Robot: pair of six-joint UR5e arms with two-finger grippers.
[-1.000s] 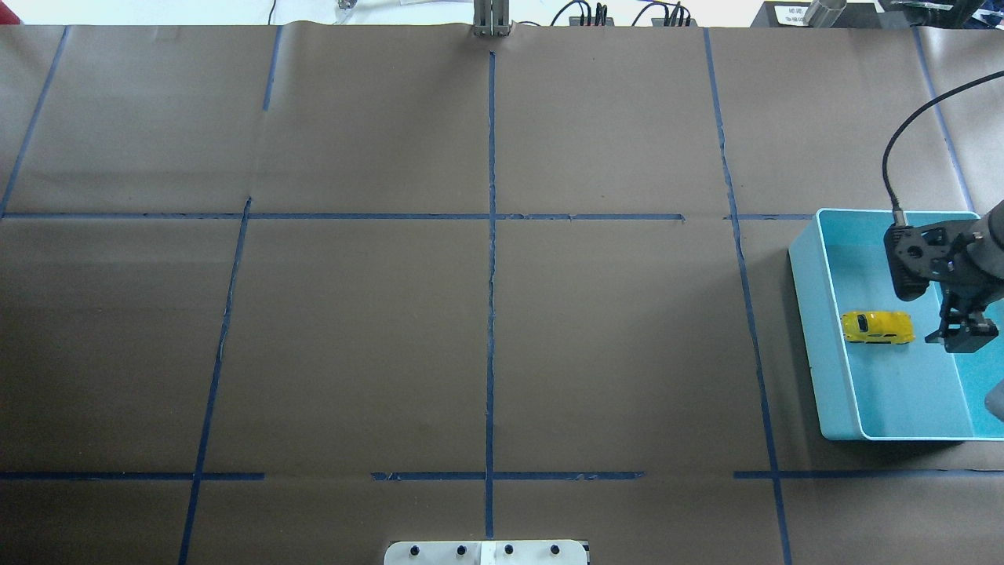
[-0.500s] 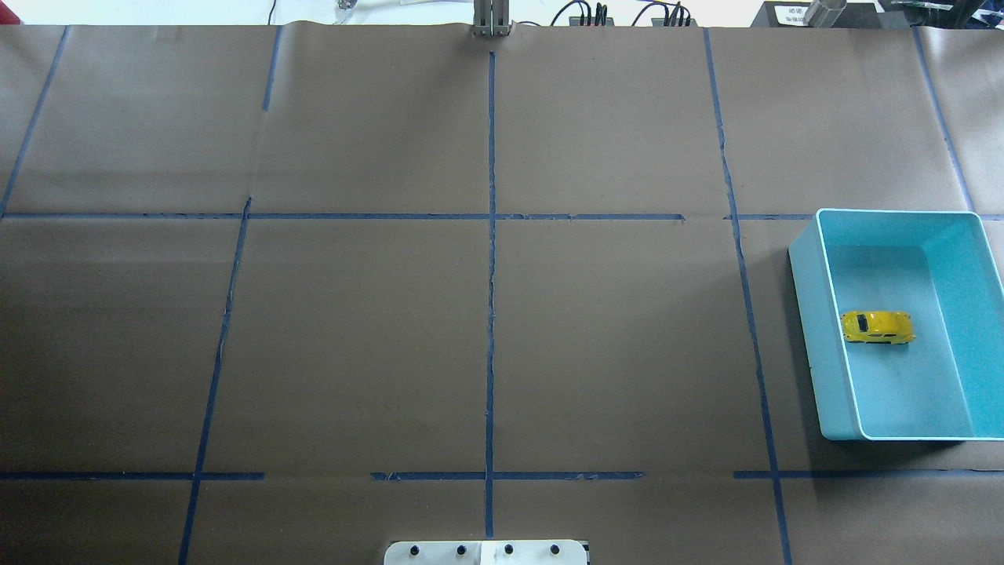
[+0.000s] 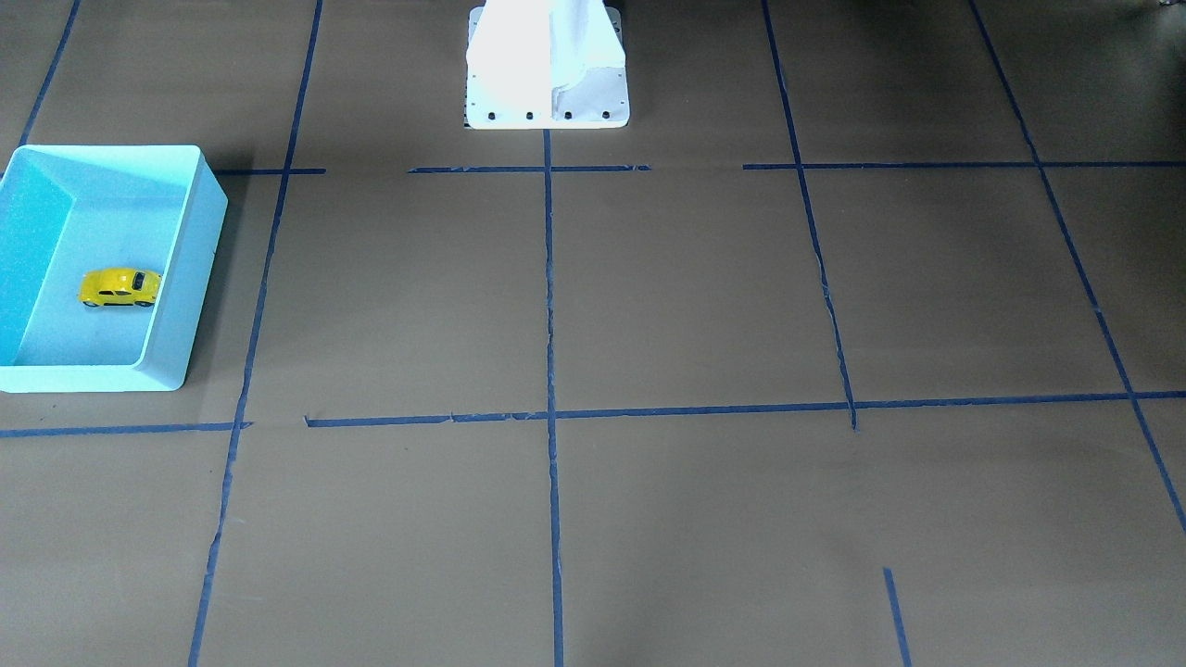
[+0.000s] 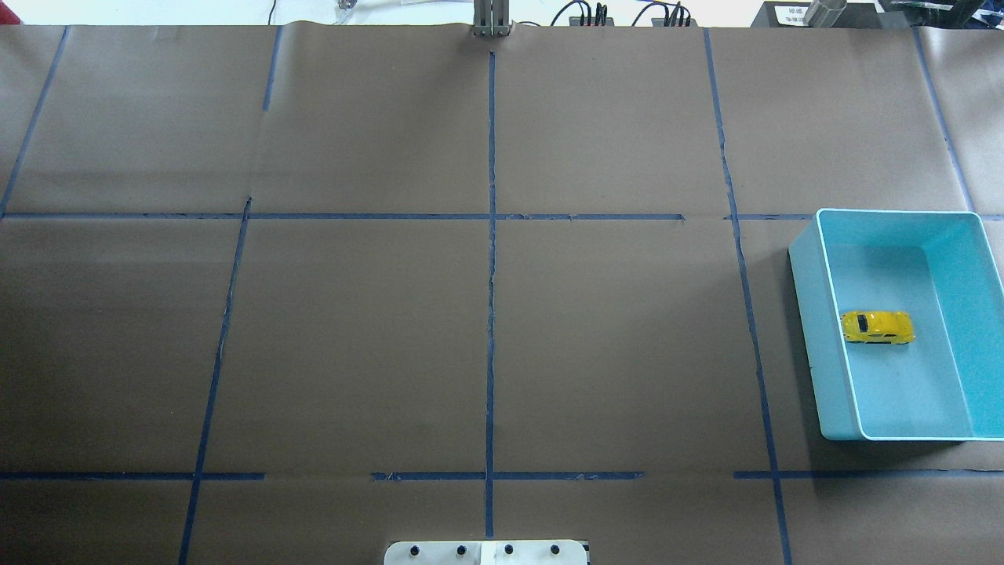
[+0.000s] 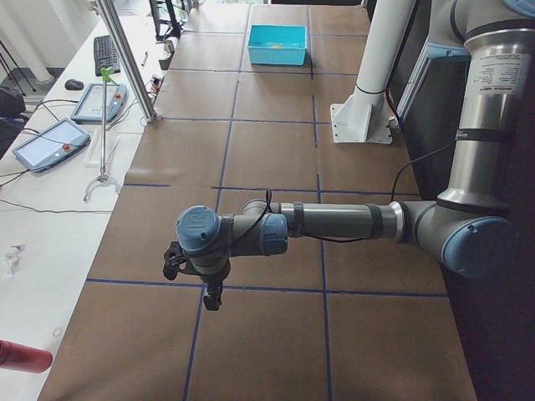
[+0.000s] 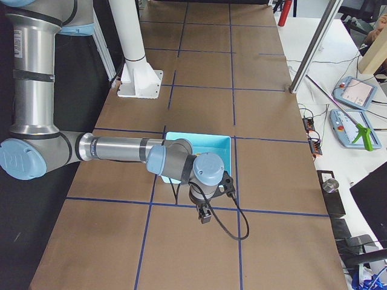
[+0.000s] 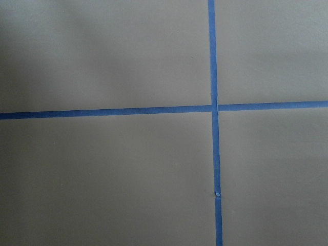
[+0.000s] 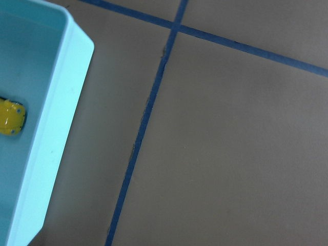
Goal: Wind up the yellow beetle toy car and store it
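Blue tape lines (image 4: 491, 235) cross the brown table (image 4: 353, 337). I cannot tell if the left gripper (image 5: 212, 299) or the right gripper (image 6: 204, 215) has its jaws open or closed. The yellow beetle toy car (image 4: 878, 327) sits inside the turquoise bin (image 4: 808, 329), close to one long wall. It looks stored, so nothing should bump the rim (image 4: 894, 212). Lots of room lies all around.

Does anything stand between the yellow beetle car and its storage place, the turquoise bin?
Nothing visible does. The yellow beetle car already lies on the floor of the turquoise bin, and no other thing shows inside the bin with it.
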